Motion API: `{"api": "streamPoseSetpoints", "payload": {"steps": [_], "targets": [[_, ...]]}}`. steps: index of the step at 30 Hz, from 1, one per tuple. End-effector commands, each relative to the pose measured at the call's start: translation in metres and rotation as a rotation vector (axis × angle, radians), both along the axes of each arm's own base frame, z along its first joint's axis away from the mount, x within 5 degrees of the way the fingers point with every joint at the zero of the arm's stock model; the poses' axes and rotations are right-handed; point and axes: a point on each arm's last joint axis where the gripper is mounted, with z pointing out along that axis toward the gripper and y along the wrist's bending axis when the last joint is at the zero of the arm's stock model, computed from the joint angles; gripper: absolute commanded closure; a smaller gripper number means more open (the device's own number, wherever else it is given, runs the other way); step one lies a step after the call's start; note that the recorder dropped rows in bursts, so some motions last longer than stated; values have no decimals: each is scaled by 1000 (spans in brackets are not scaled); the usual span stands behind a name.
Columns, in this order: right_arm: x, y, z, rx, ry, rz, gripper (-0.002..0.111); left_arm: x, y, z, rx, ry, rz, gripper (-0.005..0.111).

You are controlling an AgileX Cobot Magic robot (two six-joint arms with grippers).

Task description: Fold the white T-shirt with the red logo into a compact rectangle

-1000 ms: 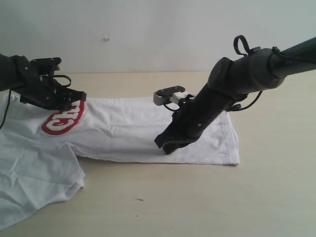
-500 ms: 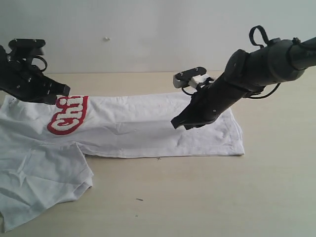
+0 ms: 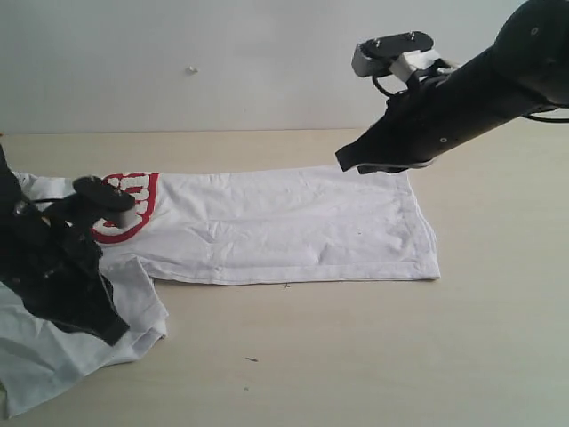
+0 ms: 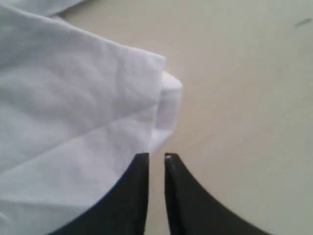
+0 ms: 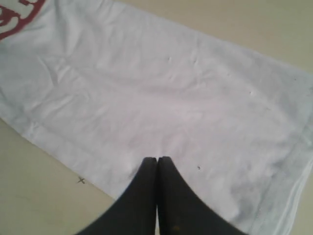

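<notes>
The white T-shirt point(image 3: 284, 227) lies flat on the table, its body folded into a long band, with one sleeve point(image 3: 53, 365) spread toward the near left. The left arm partly covers the red logo point(image 3: 133, 200), which also shows at the edge of the right wrist view point(image 5: 14, 17). My left gripper point(image 3: 116, 334) hangs low at the sleeve's corner point(image 4: 168, 93). Its jaws point(image 4: 156, 156) stand open by a narrow gap with nothing between them. My right gripper point(image 3: 348, 162) is raised above the shirt's far right part point(image 5: 161, 93), shut and empty point(image 5: 157, 159).
The beige table point(image 3: 400, 356) stretches beyond the shirt to the right and front. A pale wall point(image 3: 267, 62) closes off the back. A small dark speck point(image 3: 252, 359) lies on the table near the front.
My left arm swung from above the logo down to the near-left sleeve and its jaws parted slightly. My right arm lifted off the shirt and drew back to the upper right, still shut.
</notes>
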Motion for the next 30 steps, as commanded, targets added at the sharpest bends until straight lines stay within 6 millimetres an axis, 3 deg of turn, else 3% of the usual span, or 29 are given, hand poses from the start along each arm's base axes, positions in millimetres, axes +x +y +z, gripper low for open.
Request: {"api": "streamPoseSetpoints", "payload": {"steps": [1,3,8,18,21,26,30], "targets": [[-19,-1,32,25,-26,27,108,-11,-21,-4,-15,-78,-39,63],[-28,-2,48,36,-60,34,108,-10,-23,-9,-15,-108,-20,53],[-53,-6,90,63,-167,35,108,-6,-20,-36,61,-75,-27,48],[-79,-12,119,38,-237,66,108,-2,-21,-61,94,-33,-8,50],[-84,-12,124,40,-250,68,108,-3,-20,-63,105,-26,-1,65],[-87,-12,126,41,-247,75,108,-3,-19,-60,136,19,-34,107],[-87,-12,126,41,-247,75,108,-4,-19,-53,182,110,-70,107]]}}
